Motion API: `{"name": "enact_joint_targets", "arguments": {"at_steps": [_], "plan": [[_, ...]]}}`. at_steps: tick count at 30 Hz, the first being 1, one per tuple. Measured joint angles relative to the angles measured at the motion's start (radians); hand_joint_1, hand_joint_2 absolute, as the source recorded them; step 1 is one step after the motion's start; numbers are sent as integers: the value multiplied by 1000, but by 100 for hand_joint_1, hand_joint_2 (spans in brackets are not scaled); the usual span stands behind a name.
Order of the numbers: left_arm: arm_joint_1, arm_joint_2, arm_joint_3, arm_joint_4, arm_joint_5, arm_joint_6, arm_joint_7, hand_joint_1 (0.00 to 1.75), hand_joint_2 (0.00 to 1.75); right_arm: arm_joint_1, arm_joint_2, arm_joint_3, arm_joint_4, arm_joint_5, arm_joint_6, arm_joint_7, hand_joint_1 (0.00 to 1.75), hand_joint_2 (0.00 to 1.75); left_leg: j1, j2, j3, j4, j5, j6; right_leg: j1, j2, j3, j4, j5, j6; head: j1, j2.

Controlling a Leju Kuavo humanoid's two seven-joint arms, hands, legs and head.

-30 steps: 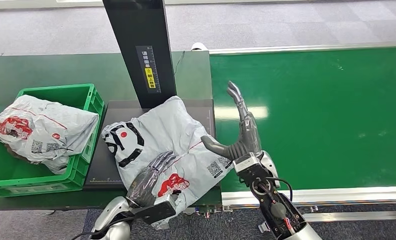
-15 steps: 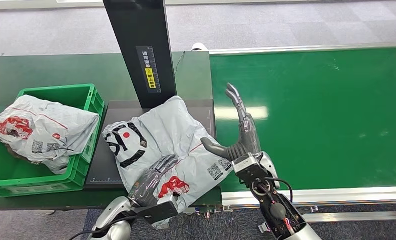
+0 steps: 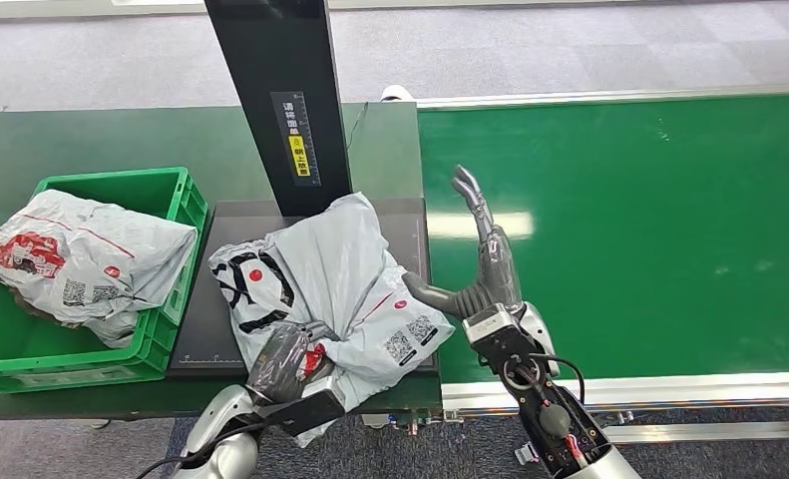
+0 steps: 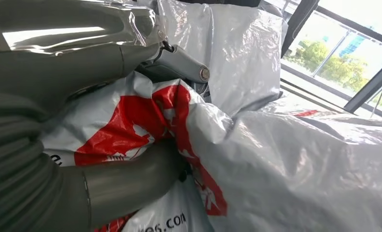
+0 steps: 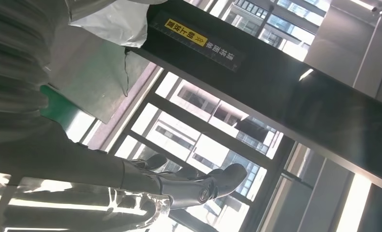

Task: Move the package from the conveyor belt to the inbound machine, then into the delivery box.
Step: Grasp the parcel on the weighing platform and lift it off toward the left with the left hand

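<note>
Here, left hand [image 3: 282, 361] grips package [image 3: 335, 274] on black scanner platform [image 3: 220, 225]; right hand [image 3: 480, 264] spread over green conveyor belt [image 3: 629, 230].

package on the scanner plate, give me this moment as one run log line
stage: inbound machine | package: on plate | left hand: grips package | right hand: open beside it | delivery box: holds another bag

We read no text clearly: the black column [image 3: 275, 100] bore a yellow-and-white label [image 3: 296, 135], its Chinese characters illegible; the package [image 3: 330, 284] carried QR codes [image 3: 410, 337].
</note>
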Motion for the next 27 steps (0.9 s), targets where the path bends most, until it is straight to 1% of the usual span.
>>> {"name": "enact_joint_targets", "arguments": {"at_steps": [3,6,13,15,18,20,24,27], "plan": [[-2,-3,7,0,11,17,-18,175,175,4,0,-3,0,0,-1,0,0,175,0,0,0,0,0,0,0,0,0,0,0,0,0,0],[-1,-8,20,0,44,58,-55,175,175,11,0,-6,0,-4,-4,0,0,175,0,0,0,0,0,0,0,0,0,0,0,0,0,0],[12,-29,78,-44,180,214,-188,175,175,31,-1,-12,-3,-4,-5,0,0,175,0,0,0,0,0,0,0,0,0,0,0,0,0,0],[19,-33,91,-70,203,271,-235,175,175,31,0,-12,-2,-2,-3,0,0,175,0,0,0,0,0,0,0,0,0,0,0,0,0,0],[30,-39,104,-117,225,399,-318,175,175,28,1,-12,4,6,9,0,0,175,0,0,-1,0,0,0,0,0,0,0,0,0,0,0],[35,-42,107,-147,239,470,-360,175,175,23,4,-12,14,11,17,0,0,175,0,-1,-1,0,0,0,0,0,0,0,0,0,0,0],[51,-43,108,-240,272,539,-374,175,175,10,14,-9,45,18,31,0,0,175,0,0,-1,0,0,0,0,0,0,0,0,0,0,0],[67,-48,109,-348,271,549,-374,175,175,-2,23,-7,83,43,49,0,0,175,0,0,-1,0,0,0,0,0,0,0,0,0,0,0]]}}
